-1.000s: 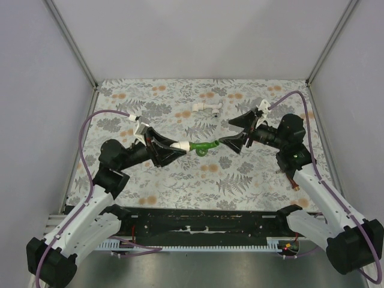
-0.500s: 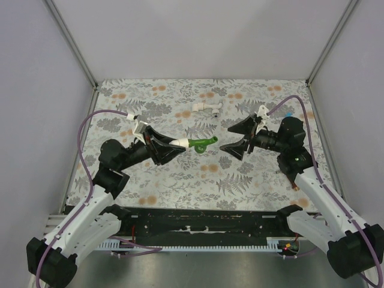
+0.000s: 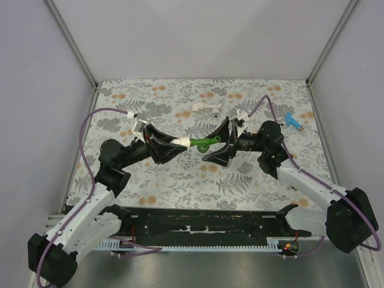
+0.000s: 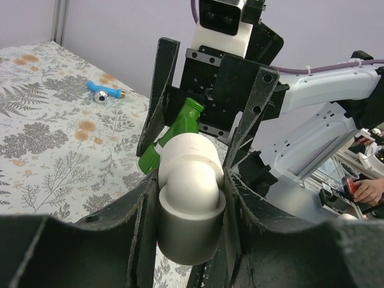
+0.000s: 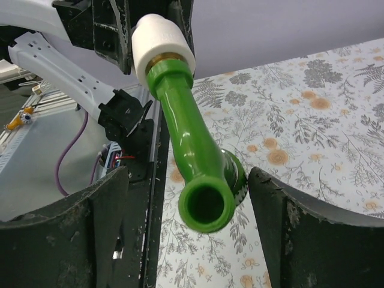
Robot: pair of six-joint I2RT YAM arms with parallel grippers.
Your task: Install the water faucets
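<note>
Left wrist view shows the left hand [image 4: 191, 201] pinching the white elbow fitting [image 4: 191, 180] between its fingers. The green faucet [image 4: 180, 129] sticks out of the fitting's far end, held above the counter [image 4: 54, 120]. The right hand [image 3: 217, 143] is spread wide, one finger on each side of the green faucet's spout; the right wrist view shows an open gap on both sides. The two hands face each other over the middle of the counter, well apart from its edges. A second white fitting [image 3: 204, 108] lies farther back, and a blue faucet [image 3: 292, 122] lies near the far right edge. The counter bears a leaf-and-flower print; plain grey walls with metal corner posts close it on three sides.
</note>
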